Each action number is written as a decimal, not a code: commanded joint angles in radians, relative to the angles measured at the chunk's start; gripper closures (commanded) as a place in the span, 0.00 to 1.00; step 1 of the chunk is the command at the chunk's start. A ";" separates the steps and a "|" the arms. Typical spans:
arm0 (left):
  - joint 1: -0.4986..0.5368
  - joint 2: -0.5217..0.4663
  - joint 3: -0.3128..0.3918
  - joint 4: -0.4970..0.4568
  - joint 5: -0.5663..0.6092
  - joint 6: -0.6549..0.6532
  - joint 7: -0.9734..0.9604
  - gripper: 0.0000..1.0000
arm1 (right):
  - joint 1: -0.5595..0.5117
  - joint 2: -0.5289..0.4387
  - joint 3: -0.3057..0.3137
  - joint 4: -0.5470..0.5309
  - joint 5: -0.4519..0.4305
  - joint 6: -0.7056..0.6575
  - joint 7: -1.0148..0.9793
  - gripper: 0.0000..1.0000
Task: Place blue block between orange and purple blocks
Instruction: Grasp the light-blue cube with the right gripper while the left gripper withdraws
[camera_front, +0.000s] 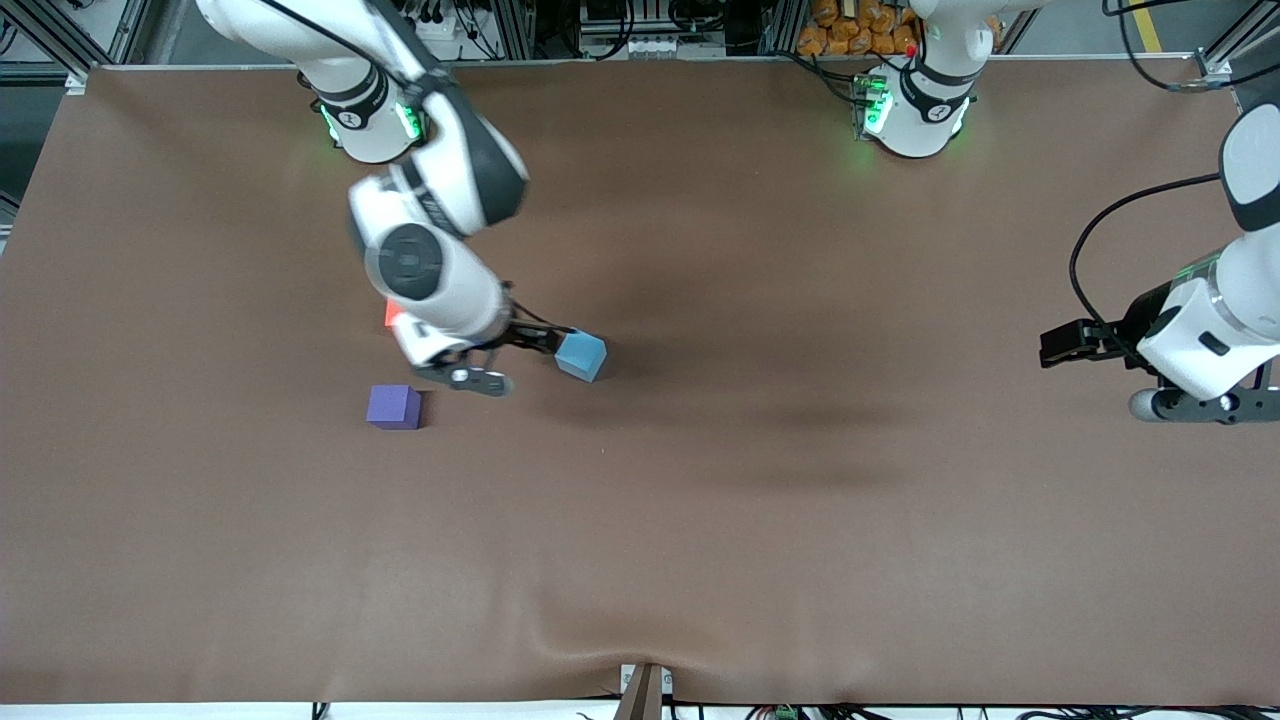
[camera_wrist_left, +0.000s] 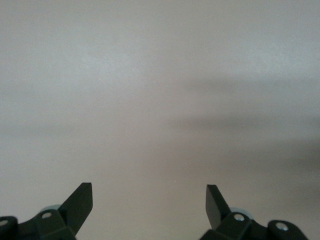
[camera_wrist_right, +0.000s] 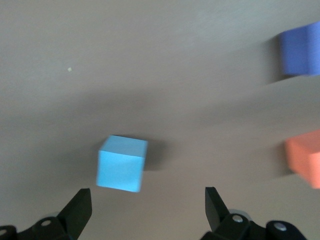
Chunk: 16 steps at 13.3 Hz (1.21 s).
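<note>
Hovering wide open over the blue block on the surface, the right claw lines up a grasp, while orange block and purple block leave a gap; the left claw waits open.

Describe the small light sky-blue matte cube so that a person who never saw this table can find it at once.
On the brown table, look below the right arm, toward its end of the table. Just under the open right gripper sits the small light sky-blue matte cube. Its pale blue sets it apart from the violet-purple cube and the orange-red cube beside it.
</note>
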 joint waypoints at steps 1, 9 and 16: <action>0.043 -0.116 -0.016 -0.127 0.003 0.037 -0.004 0.00 | 0.054 0.082 -0.014 0.010 -0.005 0.067 0.062 0.00; 0.055 -0.147 -0.016 -0.177 -0.006 0.038 0.010 0.00 | 0.104 0.196 -0.012 0.010 -0.007 0.193 0.159 0.00; 0.052 -0.159 -0.043 -0.255 -0.009 0.057 0.010 0.00 | 0.101 0.200 -0.012 0.012 -0.005 0.167 0.176 1.00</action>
